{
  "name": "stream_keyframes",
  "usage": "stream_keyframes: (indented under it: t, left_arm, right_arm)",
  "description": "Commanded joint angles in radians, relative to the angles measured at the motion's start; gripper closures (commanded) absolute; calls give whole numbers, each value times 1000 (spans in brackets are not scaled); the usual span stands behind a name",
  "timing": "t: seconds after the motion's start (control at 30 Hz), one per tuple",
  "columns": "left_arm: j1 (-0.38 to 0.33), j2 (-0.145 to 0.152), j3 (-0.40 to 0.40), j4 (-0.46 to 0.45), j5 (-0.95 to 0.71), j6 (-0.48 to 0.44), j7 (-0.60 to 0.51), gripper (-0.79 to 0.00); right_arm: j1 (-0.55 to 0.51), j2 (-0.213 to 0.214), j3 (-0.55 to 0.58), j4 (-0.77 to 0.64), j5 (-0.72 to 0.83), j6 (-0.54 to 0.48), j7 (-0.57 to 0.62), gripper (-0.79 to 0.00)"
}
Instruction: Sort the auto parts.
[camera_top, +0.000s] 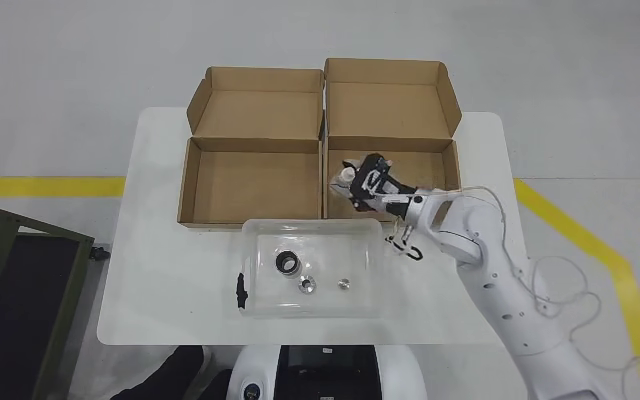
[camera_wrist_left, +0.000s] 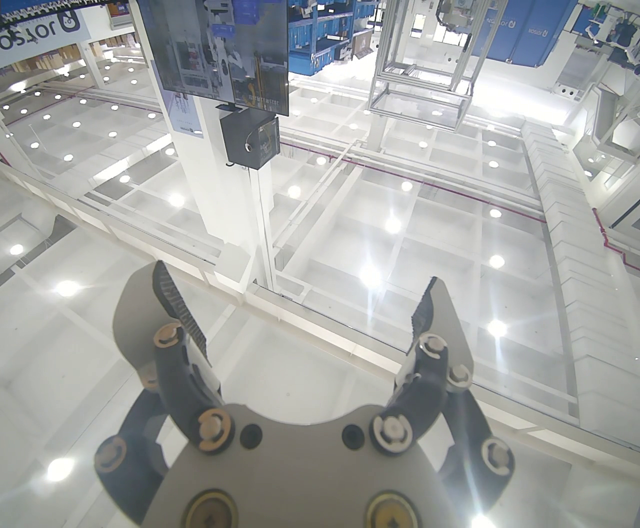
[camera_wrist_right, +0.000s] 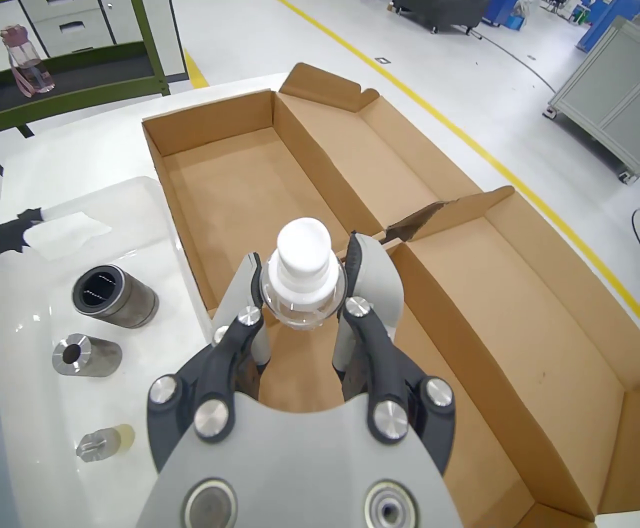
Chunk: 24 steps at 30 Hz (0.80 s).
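Note:
My right gripper (camera_wrist_right: 304, 260) (camera_top: 366, 186) is shut on a small clear part with a white plastic cap (camera_wrist_right: 303, 240). It holds the part above the right cardboard box (camera_top: 440, 165), close to the wall shared with the left box (camera_top: 250, 185). A clear plastic tray (camera_top: 262, 245) in front of the boxes holds a dark linear bearing (camera_top: 288, 264) (camera_wrist_right: 114, 296), a steel bushing (camera_top: 307, 284) (camera_wrist_right: 85, 354) and a small slotted metal piece (camera_top: 344, 282) (camera_wrist_right: 100, 444). My left gripper (camera_wrist_left: 295, 276) stands open, holding nothing and pointing up at the ceiling.
Both boxes have their lids folded back toward the far table edge. The left box (camera_wrist_right: 240, 195) holds nothing. A small black piece (camera_top: 241, 290) sits at the tray's left edge. Bare white table (camera_top: 160, 270) lies left of the tray.

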Motion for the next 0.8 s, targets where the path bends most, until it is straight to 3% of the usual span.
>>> stream_keyframes:
  t: [0.0, 0.77]
  left_arm:
    - [0, 0, 0, 0, 0, 0, 0, -785]
    - [0, 0, 0, 0, 0, 0, 0, -785]
  right_arm:
    - [14, -2, -5, 27, 8, 5, 10, 0]
    - [117, -25, -83, 227, -9, 50, 50, 0]
